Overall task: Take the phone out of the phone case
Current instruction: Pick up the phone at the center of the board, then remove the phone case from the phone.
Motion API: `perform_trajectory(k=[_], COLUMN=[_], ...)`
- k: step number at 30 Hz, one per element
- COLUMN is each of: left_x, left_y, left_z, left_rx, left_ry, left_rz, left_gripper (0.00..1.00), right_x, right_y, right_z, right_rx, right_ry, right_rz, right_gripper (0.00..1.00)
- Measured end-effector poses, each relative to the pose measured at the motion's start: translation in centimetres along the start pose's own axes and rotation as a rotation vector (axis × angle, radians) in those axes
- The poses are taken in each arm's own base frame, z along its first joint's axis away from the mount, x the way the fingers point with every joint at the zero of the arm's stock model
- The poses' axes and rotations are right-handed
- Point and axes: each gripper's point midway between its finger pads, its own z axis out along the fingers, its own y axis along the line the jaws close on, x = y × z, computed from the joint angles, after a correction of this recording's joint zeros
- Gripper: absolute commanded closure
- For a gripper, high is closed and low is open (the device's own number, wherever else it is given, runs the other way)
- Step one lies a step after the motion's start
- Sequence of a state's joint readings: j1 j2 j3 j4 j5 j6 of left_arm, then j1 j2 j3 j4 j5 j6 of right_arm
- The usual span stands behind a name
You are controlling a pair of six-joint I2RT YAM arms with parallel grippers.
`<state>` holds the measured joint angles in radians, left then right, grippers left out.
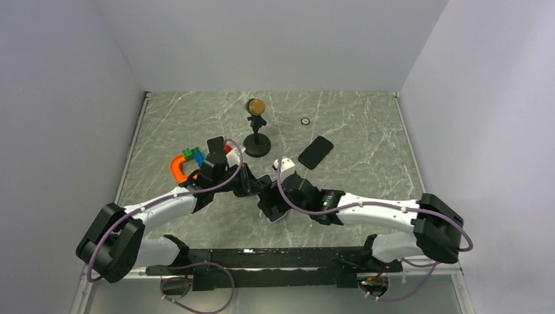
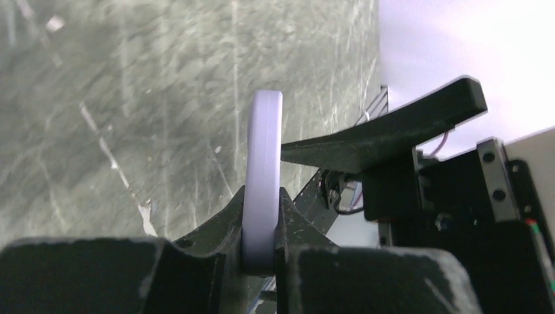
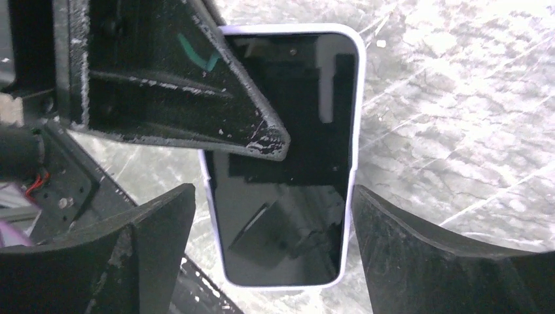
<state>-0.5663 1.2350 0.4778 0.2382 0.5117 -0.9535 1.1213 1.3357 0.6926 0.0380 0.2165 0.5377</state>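
- Clamping rim of phone case (image 2: pixel 264 150) in left gripper (image 2: pixel 260 258), jaws nearly shut.
- Straddling phone (image 3: pixel 288 216) with right gripper (image 3: pixel 271 209), jaws wide apart beside its long sides, gripping nothing.

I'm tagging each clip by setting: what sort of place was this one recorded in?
Most likely a robotics test cell rather than a home: a marble-patterned table boxed in by plain white walls, a left arm and right arm bolted at its near edge, and loose props such as a small stand.

Fig. My left arm (image 1: pixel 163 206) and right arm (image 1: pixel 379 209): white links, black joints, purple cables (image 1: pixel 466 237); black wedge fingers (image 3: pixel 147 255), scuffed.
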Motion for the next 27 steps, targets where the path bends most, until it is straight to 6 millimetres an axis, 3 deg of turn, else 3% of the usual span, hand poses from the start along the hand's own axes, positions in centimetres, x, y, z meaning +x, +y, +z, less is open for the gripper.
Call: perform_trajectory(k=[8,14,17,23,27], left_x=[-0.6,0.7,1.0,0.9,0.1], left_y=[-4.5,-5.4,-6.4,-9.1,-10.8], left_z=[-0.4,-1.0,-1.4,-2.6,-4.0], left_rx=[0.163,0.241,0.306,0.414,0.455], left_ry=[0.103,0.175,0.187,0.172,0.125], left_rz=[0.286,0.345,0.361,0.388,0.393], left_gripper=[1.00,1.00,1.00,1.00,1.00], right_x=[-3.3,-3.0,-3.0,-2.4,-2.2], right_y=[-2.3,-2.4,-1.8,1.2,1.3], right_z=[-3.8,-6.0,-6.4,-7.7,-8.5], right_rx=[-0.129,-0.237,-0.310,-0.513,-0.571], right_ry=[0.015,0.076,0.097,0.128,0.114], right_rz=[0.060,0.081,0.117,0.156,0.203], right_gripper=[0.03,0.09,0.15,0.19,0.19])
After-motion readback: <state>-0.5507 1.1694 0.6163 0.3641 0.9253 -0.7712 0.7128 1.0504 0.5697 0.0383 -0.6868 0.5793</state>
